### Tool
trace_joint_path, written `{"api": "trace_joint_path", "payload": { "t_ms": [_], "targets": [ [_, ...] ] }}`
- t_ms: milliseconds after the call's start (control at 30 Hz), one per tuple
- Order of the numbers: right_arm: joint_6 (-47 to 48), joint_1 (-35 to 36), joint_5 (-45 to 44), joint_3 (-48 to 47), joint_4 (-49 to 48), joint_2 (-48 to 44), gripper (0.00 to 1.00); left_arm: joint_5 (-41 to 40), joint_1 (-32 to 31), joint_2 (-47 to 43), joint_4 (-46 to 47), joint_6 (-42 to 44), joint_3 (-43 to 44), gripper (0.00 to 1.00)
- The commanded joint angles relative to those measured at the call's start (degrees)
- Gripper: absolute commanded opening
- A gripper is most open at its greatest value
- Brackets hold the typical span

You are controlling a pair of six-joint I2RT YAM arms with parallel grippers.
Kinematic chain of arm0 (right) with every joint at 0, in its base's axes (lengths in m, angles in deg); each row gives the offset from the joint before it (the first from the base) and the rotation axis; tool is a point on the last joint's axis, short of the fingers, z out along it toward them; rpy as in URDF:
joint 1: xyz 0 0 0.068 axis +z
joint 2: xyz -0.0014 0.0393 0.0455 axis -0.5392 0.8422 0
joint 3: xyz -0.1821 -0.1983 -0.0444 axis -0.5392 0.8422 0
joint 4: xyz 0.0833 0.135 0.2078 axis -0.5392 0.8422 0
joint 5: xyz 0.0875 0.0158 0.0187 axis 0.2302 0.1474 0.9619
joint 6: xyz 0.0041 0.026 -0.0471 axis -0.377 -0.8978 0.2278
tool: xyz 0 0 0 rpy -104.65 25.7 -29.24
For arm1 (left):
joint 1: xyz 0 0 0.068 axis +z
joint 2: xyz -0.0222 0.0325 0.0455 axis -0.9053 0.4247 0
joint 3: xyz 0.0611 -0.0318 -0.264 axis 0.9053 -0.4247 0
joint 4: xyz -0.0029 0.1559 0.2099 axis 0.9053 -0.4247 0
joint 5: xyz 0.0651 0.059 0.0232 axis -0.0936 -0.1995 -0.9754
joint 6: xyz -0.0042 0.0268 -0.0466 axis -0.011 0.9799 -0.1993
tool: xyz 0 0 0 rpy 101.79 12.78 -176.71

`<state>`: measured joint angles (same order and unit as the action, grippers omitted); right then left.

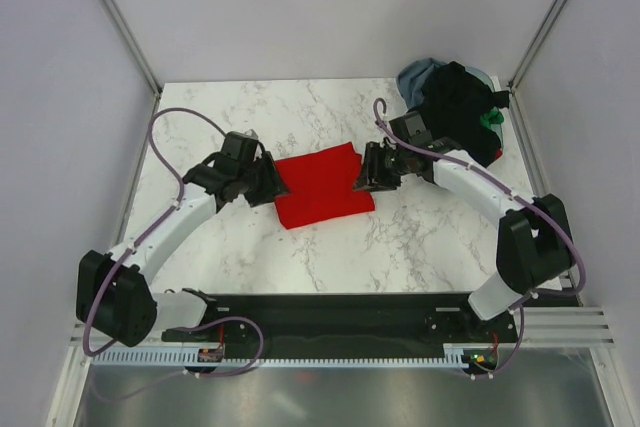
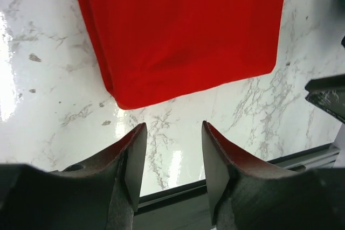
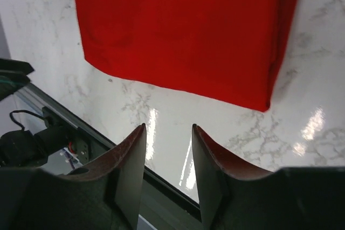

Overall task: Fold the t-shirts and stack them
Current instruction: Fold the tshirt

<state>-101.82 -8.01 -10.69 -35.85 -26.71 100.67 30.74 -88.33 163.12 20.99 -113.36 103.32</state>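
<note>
Jaws both parted | red t-shirt [image 1: 320, 185] folded between them | shirt heap [image 1: 458, 112] far-right

Room on the marble, 1 corner blocked
Bare table [image 1: 280, 112] lies open beyond and in front of the folded red t-shirt [image 1: 322, 185]; my left claw [image 1: 280, 185] and right claw [image 1: 360, 181] crowd its 2 sides; a heap of t-shirts [image 1: 455, 112] fills the far right corner.

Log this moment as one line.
red t-shirt: folded flat, centre | left end effector: open, empty | right end effector: open, empty | other shirts: heaped, far right corner
</note>
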Motion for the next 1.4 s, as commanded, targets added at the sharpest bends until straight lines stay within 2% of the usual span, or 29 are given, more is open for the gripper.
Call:
{"api": "trace_joint_path", "payload": {
  "t_ms": [0,100,167,300,467,600,700,833,933,1000,1033,1133,1233,1367],
  "targets": [
    [-4.04,1.48,6.81,-1.65,-8.71,3.58,0.45,-0.69,-3.33,2.28,-0.46,-1.58,0.03,0.51],
    [-3.62,1.48,7.28,0.11,-13.9,7.8,0.42,1.16,-5.18,5.53,5.0,-3.35,-1.64,0.47],
    [-0.9,0.7,3.51,2.13,-14.96,10.26,0.39,1.86,-6.51,10.1,9.13,-4.14,-2.7,0.45],
    [0.43,-2.64,1.91,9.85,-19.7,13.08,0.35,1.87,-6.51,18.19,10.82,-3.01,-4.01,0.4],
    [0.87,-3.79,0.67,19.79,-25.85,14.93,0.33,-3.41,-6.24,23.29,10.73,0.6,-6.39,0.37],
    [-0.1,-3.71,1.12,25.07,-28.06,13.35,0.33,-4.29,-6.33,21.12,8.36,3.32,-7.45,0.37],
    [1.3,-3.79,-1.41,25.95,-24.91,9.84,0.33,-9.81,-7.03,14.37,-0.93,4.03,-5.88,0.44],
    [3.24,-3.18,-6.51,22.01,-17.09,4.3,0.39,-23.24,-7.03,4.86,-15.44,1.92,0.19,0.54],
    [4.03,-0.99,-7.93,17.19,-12.61,3.07,0.49,-26.17,-7.03,1.16,-21.25,1.48,5.46,0.57],
    [3.68,1.04,-7.76,13.93,-10.67,2.28,0.55,-26.09,-7.03,0.71,-23.62,0.7,8.88,0.57],
    [3.42,2.43,-7.5,13.13,-9.09,1.75,0.61,-24.52,-7.12,0.8,-23.72,0.34,9.6,0.57],
    [2.36,4.29,-7.84,10.23,-6.27,-1.23,0.69,-21.79,-8.87,1.75,-22.77,-2.29,11.88,0.56],
    [2.27,4.38,-9.51,7.68,-2.68,-5.36,0.71,-19.07,-12.3,4.83,-19.7,-4.58,14.08,0.56],
    [4.29,4.38,-15.39,4.25,3.39,-10.29,0.74,-12.83,-14.33,13.79,-12.67,-5.46,16.2,0.56]
  ]
}}
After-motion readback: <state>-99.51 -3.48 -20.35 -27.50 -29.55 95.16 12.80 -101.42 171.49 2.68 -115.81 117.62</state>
